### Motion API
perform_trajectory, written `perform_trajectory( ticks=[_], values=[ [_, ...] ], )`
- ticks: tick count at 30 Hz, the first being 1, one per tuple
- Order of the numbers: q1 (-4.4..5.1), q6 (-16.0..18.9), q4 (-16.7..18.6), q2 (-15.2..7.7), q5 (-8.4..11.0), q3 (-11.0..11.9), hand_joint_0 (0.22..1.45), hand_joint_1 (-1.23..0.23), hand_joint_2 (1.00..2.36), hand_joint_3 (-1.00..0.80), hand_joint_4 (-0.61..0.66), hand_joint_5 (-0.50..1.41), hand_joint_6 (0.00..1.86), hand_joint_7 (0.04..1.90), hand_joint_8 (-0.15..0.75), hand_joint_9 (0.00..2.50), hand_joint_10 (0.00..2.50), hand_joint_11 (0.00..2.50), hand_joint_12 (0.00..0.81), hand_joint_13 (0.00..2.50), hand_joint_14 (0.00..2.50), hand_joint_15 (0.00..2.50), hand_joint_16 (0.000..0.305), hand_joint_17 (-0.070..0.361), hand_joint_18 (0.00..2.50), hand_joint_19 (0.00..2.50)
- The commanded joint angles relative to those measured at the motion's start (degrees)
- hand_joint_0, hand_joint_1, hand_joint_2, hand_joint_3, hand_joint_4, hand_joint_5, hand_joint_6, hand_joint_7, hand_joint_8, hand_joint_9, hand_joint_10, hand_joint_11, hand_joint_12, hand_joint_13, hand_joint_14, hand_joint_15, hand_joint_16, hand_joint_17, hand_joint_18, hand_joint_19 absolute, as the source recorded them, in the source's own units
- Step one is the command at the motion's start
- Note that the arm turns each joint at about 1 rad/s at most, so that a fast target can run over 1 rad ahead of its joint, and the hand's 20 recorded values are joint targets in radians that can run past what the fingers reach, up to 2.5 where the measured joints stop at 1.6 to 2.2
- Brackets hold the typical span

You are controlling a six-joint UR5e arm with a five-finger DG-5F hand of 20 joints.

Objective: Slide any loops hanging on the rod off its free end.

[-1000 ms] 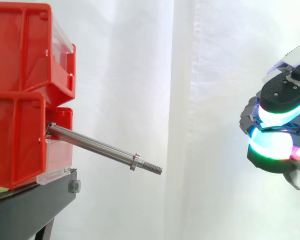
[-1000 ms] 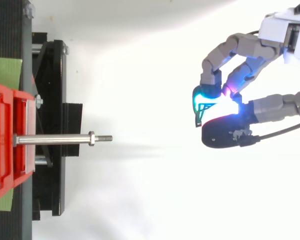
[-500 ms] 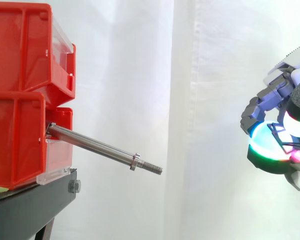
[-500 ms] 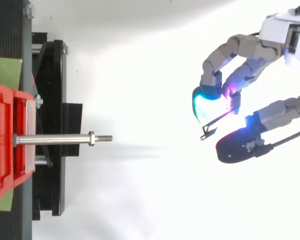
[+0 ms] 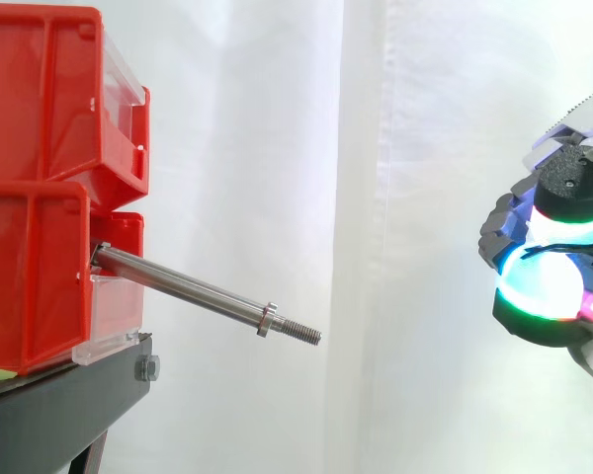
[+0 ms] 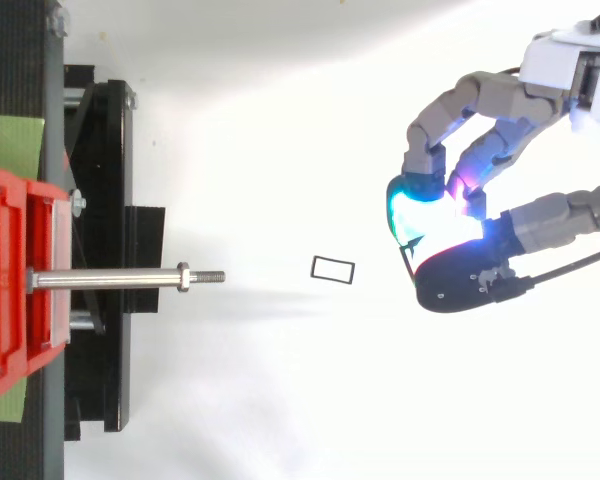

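The steel rod (image 5: 193,289) sticks out of the lower red bin (image 5: 35,281) and slopes down to its threaded free end (image 6: 210,276); nothing hangs on it. A small black rectangular loop (image 6: 333,268) shows loose against the white ground, between the rod's tip and my hand, touching neither. My hand (image 6: 460,270) hovers far right of the rod, its glowing pads (image 5: 539,286) curled together with the thumb. A thin black wire outline (image 6: 408,256), seemingly a second loop, shows pinched between thumb and fingers.
Two red bins (image 5: 49,99) are stacked on a black stand (image 6: 110,250) at the left. A white curtain hangs behind. Wide free room lies between the rod's tip and my hand.
The thumb opened away from the fingers half a second ago and has shut again. One black loop left the hand and now shows loose to its left. The rod has not moved.
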Motion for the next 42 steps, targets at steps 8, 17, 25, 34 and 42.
perform_trajectory(
  ticks=[8,17,25,34,42],
  values=[
    [0.01,-0.1,0.0,0.0,0.00,0.1,0.57,-0.69,1.01,-0.43,0.09,-0.13,0.92,0.90,0.276,0.99,0.03,0.85,0.354,0.83,0.02,0.54,0.047,0.105,0.73,0.52],
    [0.10,-0.1,-0.1,0.0,0.00,0.0,0.57,-0.56,1.01,-0.34,0.08,-0.13,0.91,0.93,0.279,0.99,0.03,0.84,0.358,0.82,0.02,0.55,0.047,0.107,0.73,0.54],
    [0.19,0.0,-0.1,0.0,0.00,0.0,0.58,-0.68,1.02,-0.14,0.08,-0.12,0.92,0.95,0.304,1.01,0.03,0.84,0.382,0.85,0.02,0.53,0.052,0.116,0.78,0.49],
    [0.10,0.1,-0.1,0.0,0.00,0.0,0.61,-0.73,1.02,-0.30,0.07,-0.13,0.93,0.91,0.268,1.00,0.03,0.86,0.347,0.84,0.02,0.54,0.046,0.103,0.76,0.52],
    [0.19,0.5,-0.1,0.0,0.00,0.0,0.58,-0.59,1.02,-0.29,0.05,-0.12,0.92,0.97,0.268,1.05,0.03,0.85,0.350,0.85,0.02,0.54,0.046,0.103,0.76,0.53]
  ],
)
